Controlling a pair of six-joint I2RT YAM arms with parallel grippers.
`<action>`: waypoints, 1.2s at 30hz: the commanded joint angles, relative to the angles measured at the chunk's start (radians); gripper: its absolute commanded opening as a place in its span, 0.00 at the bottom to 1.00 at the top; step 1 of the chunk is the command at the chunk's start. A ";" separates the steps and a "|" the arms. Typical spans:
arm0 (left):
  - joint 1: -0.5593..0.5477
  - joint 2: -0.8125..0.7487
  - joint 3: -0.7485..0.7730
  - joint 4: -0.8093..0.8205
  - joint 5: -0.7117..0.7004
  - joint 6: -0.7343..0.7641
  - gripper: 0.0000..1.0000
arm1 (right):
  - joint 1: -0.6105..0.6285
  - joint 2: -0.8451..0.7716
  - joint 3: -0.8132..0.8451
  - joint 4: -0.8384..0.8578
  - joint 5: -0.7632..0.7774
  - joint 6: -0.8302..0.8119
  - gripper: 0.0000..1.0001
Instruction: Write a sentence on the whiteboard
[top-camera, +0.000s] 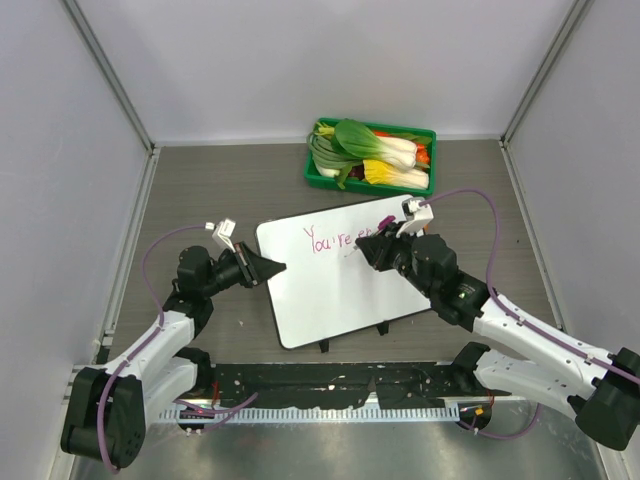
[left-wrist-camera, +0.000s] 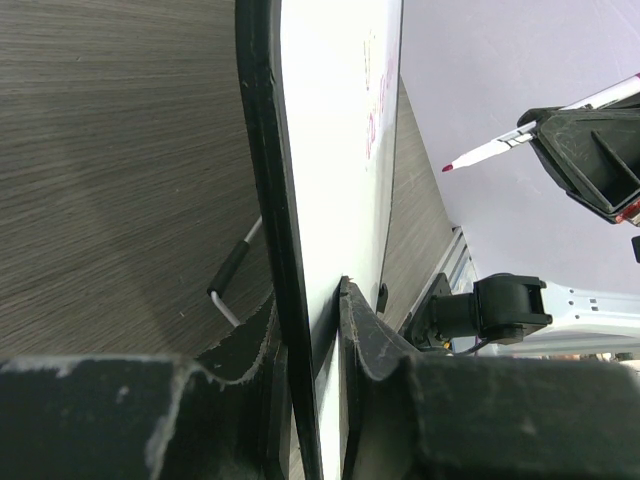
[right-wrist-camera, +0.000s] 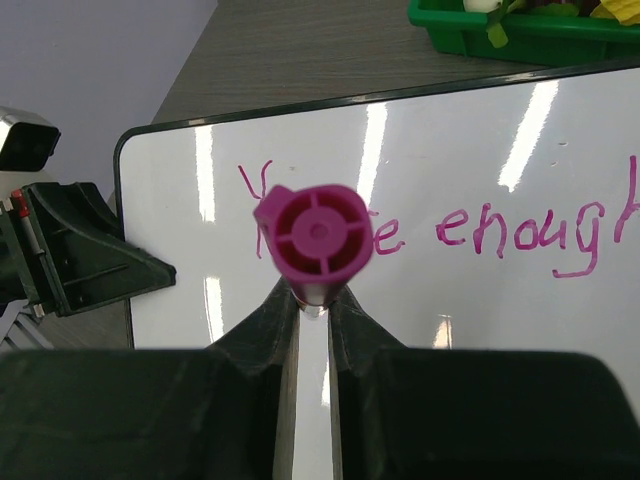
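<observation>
Magenta-ended white marker (right-wrist-camera: 313, 235) clamped tight in right gripper (top-camera: 365, 248), tip apparently just off large white black-rimmed whiteboard (top-camera: 340, 295) on grey wood-grain table (top-camera: 220, 190). Board's left edge pinched by left gripper (top-camera: 275, 268). Risk: you press hard, board pivots, marker smears thin pink cursive sentence (top-camera: 335, 238).

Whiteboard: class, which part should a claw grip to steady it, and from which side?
The whiteboard's bare left edge, from the left: the thin rim fits between fingers, as the left claw shows, and that side lies clear of the sentence and marker.
</observation>
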 joint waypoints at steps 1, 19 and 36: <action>0.002 0.020 -0.009 -0.109 -0.140 0.206 0.00 | 0.005 -0.029 0.008 0.065 0.011 0.002 0.01; 0.001 0.025 -0.009 -0.109 -0.143 0.208 0.00 | 0.116 0.069 -0.012 0.209 -0.001 -0.006 0.01; 0.001 0.024 -0.009 -0.109 -0.145 0.206 0.00 | 0.142 0.154 -0.075 0.312 0.014 0.049 0.01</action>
